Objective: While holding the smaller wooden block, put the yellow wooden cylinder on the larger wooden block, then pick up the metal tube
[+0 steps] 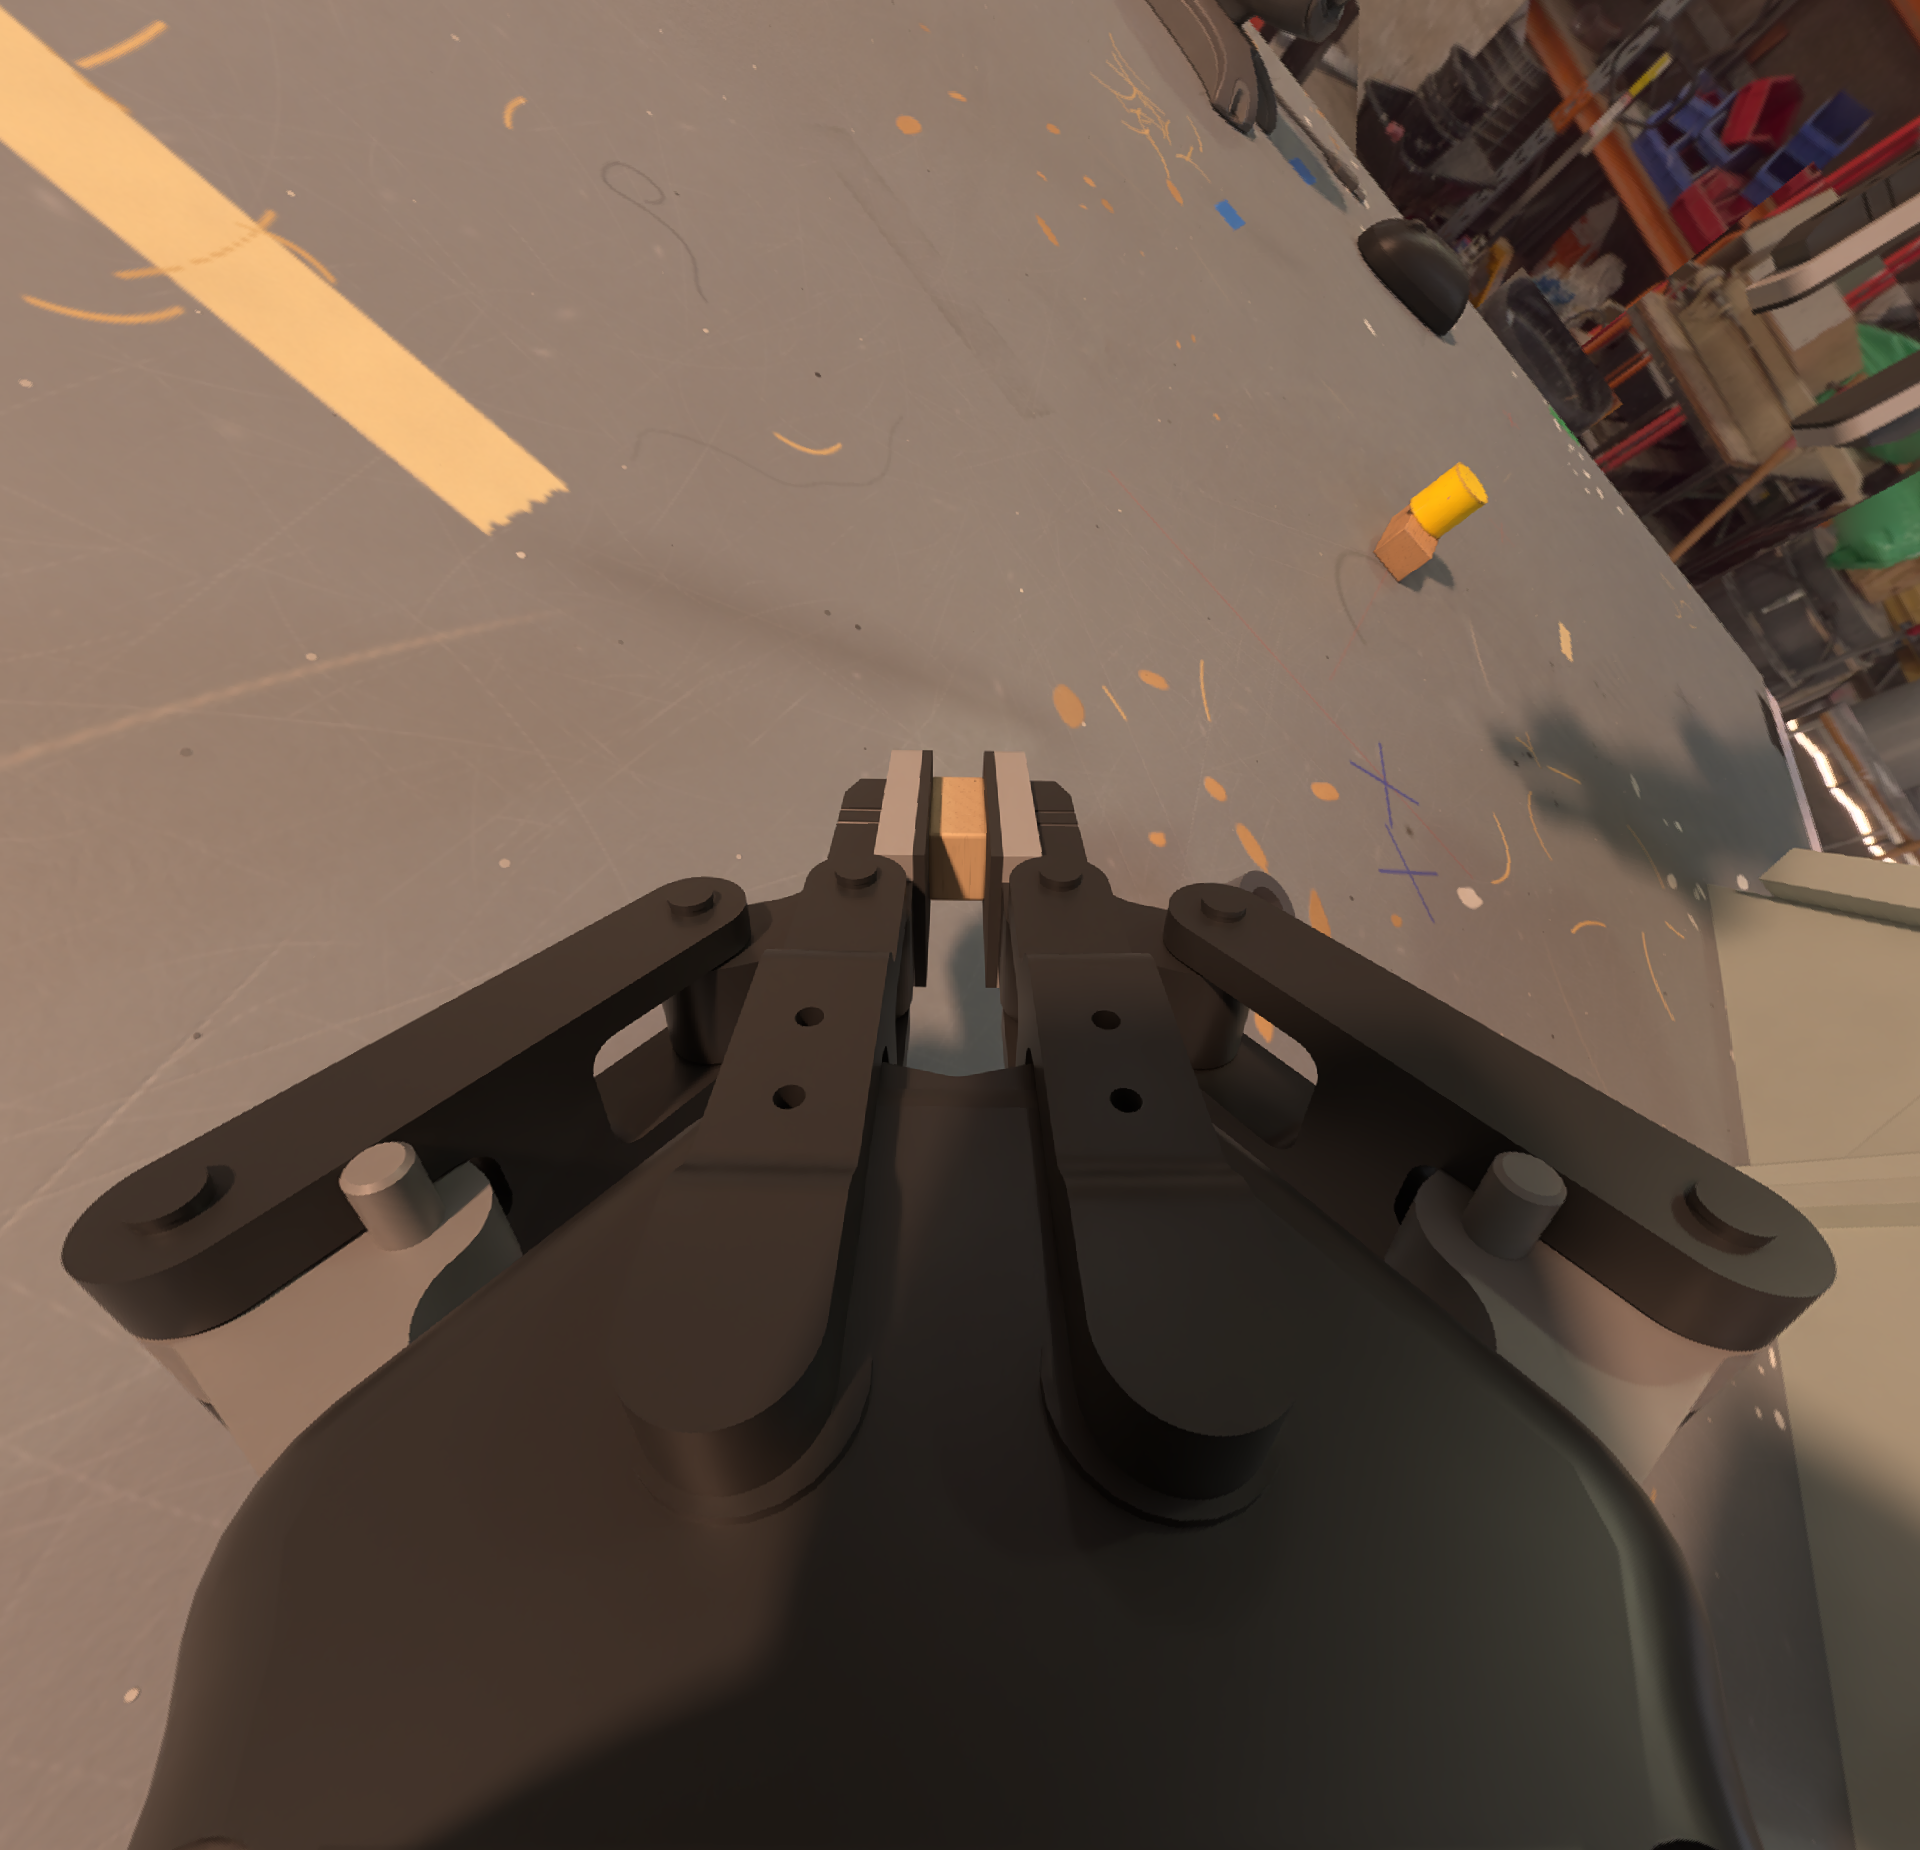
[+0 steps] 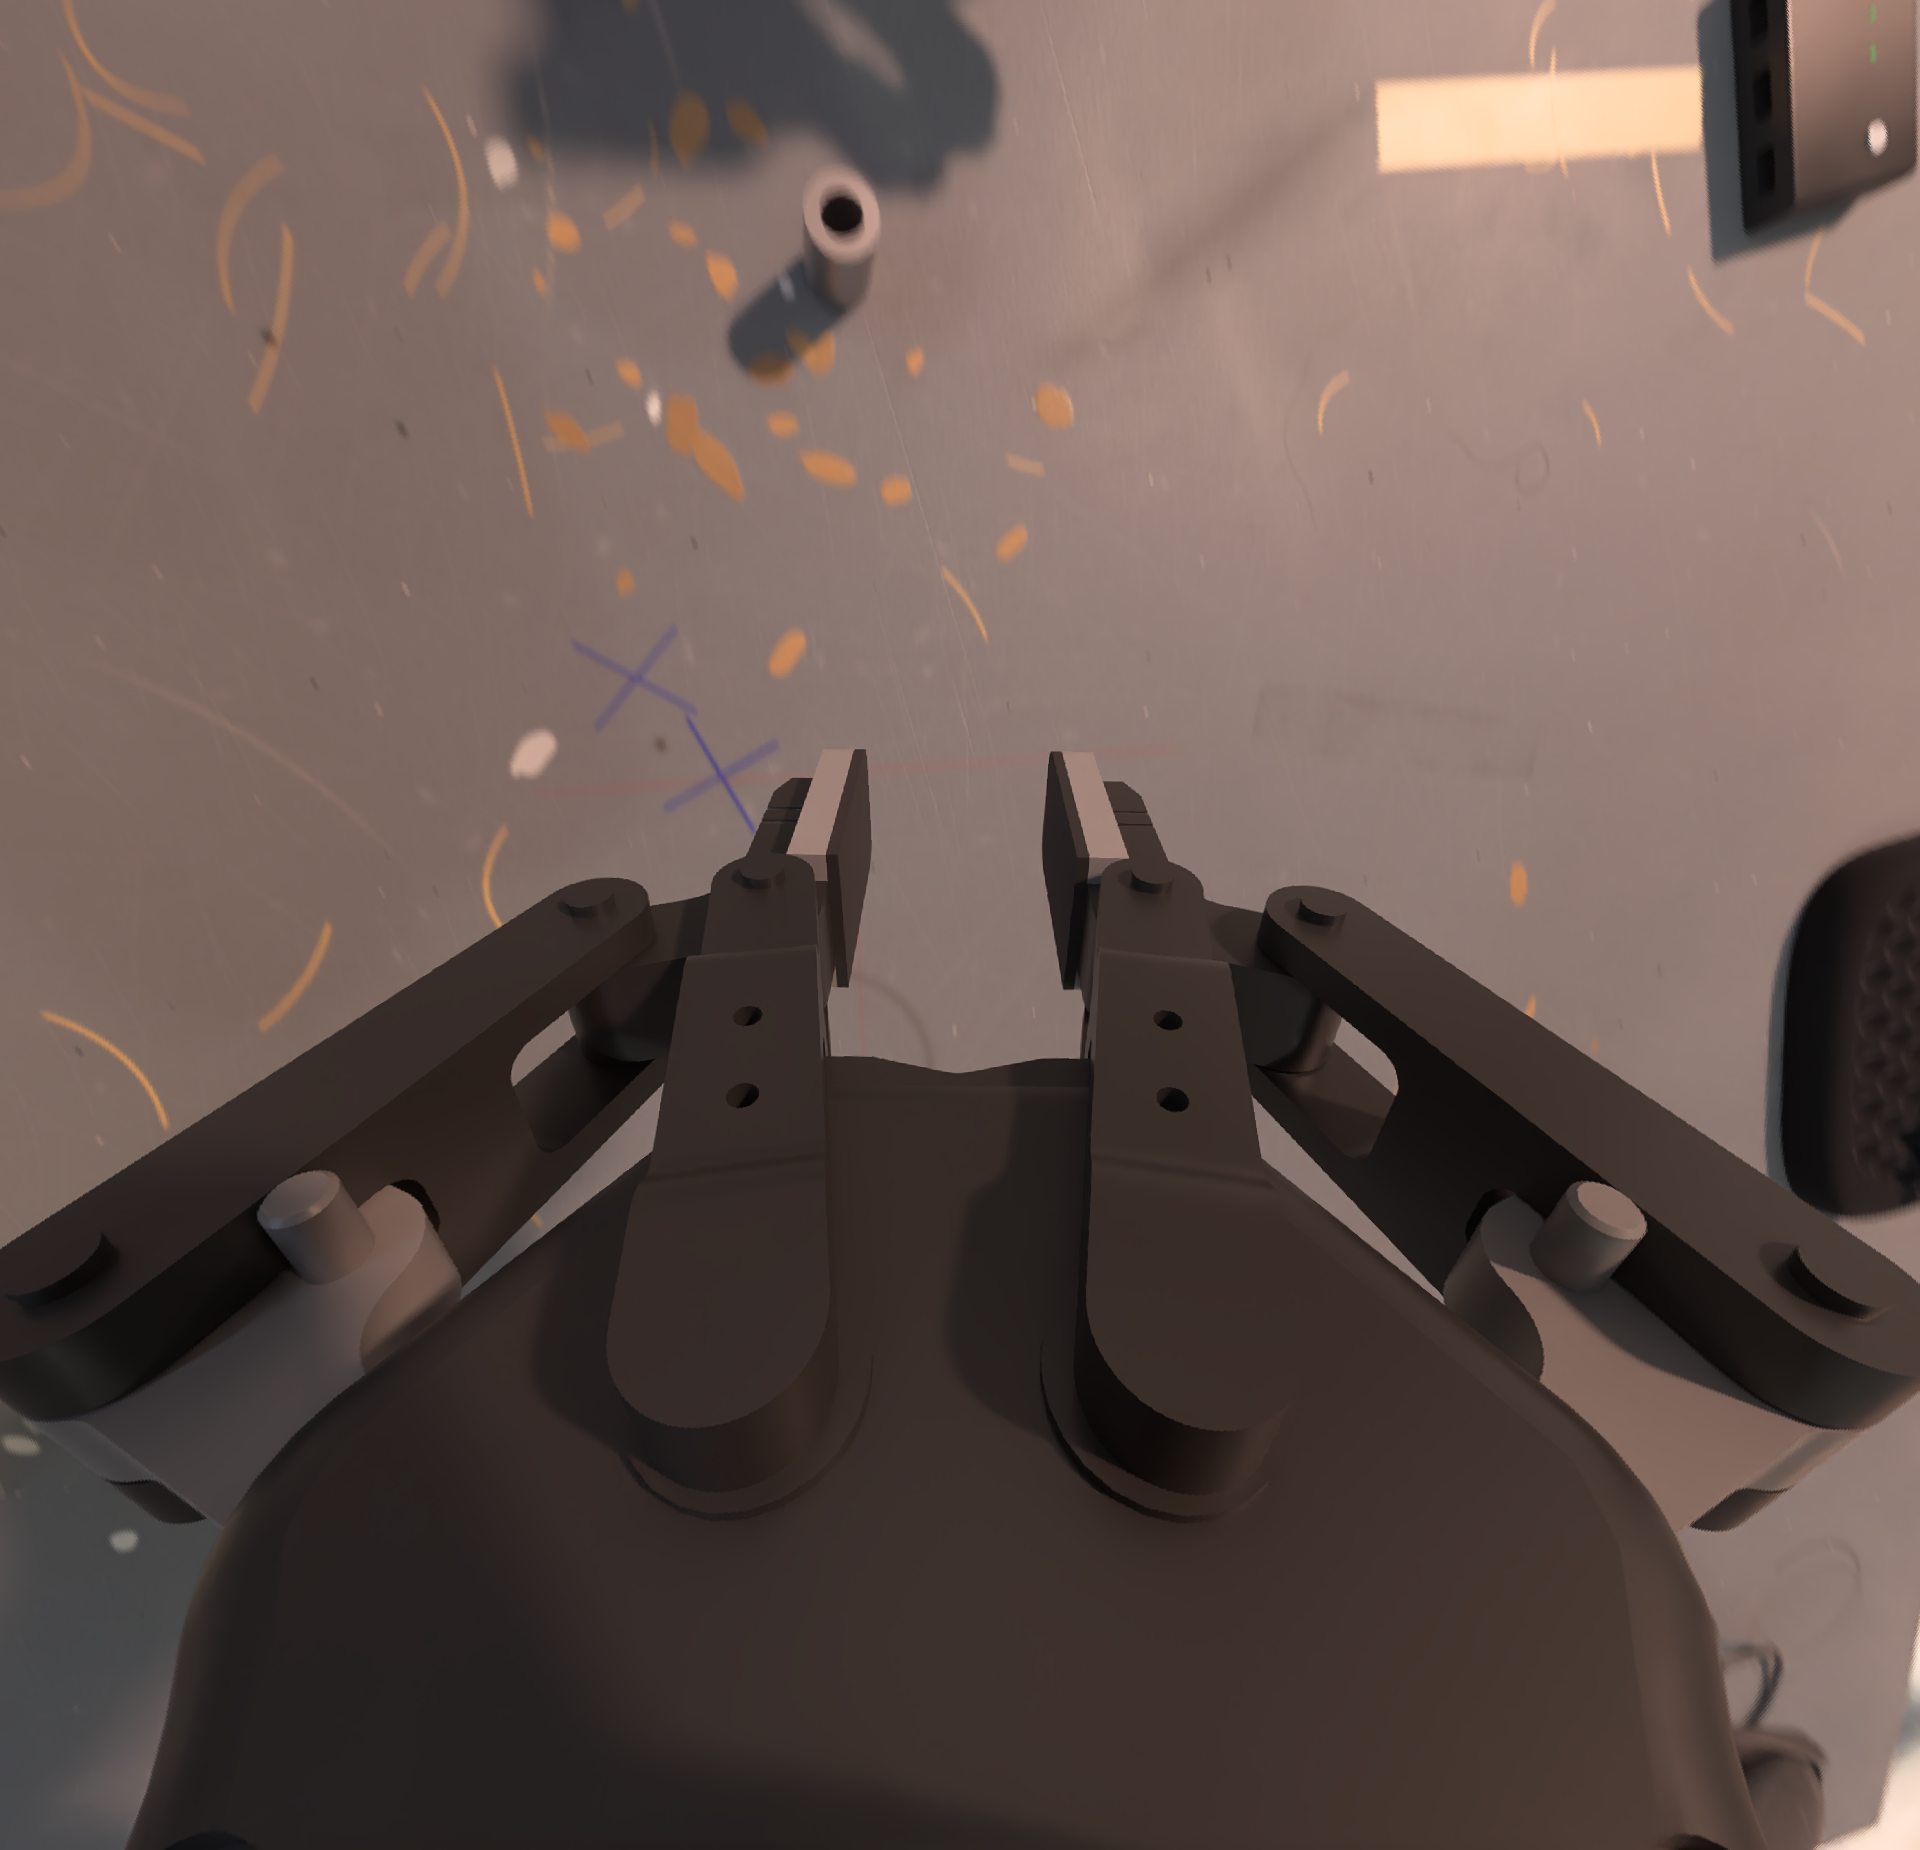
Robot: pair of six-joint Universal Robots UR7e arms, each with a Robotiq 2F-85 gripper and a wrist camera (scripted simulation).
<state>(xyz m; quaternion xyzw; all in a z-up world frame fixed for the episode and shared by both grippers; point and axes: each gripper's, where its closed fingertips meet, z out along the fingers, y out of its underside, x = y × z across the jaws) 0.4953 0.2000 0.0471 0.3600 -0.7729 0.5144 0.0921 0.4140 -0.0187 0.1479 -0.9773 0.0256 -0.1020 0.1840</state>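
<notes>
The left gripper (image 1: 958, 803) is clamping the small block (image 1: 958, 836), its lower part hidden. The right gripper (image 2: 956, 813) is hanging empty, fingers apart, above the table (image 2: 1351, 553); the tube (image 2: 837, 242) is standing blurred.

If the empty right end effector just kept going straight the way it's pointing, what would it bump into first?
Probably just the bare table. The open right end effector points down at it, and the metal tube stands well off that line, though depth is hard to judge.
</notes>
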